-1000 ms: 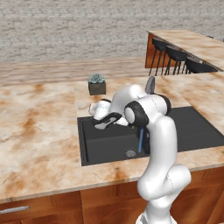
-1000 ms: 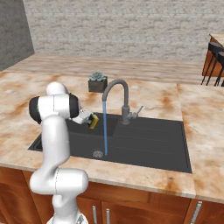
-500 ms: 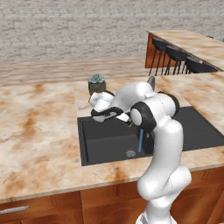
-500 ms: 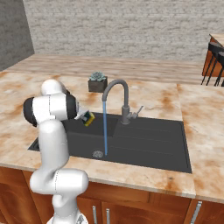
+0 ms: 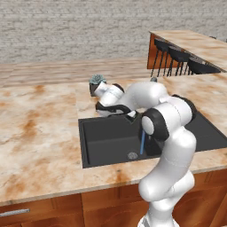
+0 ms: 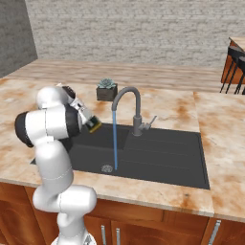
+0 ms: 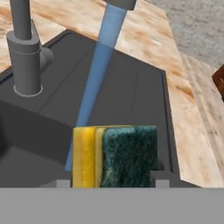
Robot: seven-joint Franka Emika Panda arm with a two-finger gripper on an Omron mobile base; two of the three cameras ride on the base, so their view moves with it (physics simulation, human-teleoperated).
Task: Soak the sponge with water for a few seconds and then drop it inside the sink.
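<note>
Hand view shows the sponge (image 7: 114, 155) clamped between the pincer (image 7: 109, 180) tips, over the sink (image 7: 131, 92) just beside the water (image 7: 94, 83) — perhaps touching it. Light and squashy, it should take a grip across its sides — slippery once soaked.

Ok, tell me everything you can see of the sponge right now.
The sponge is a small rectangular block, a dark green scrubby layer on a yellow foam body. It stands on edge, clamped in the end effector, above the left part of the black sink. In the right base view it shows as a yellow-and-green bit, left of the water and apart from it.
</note>
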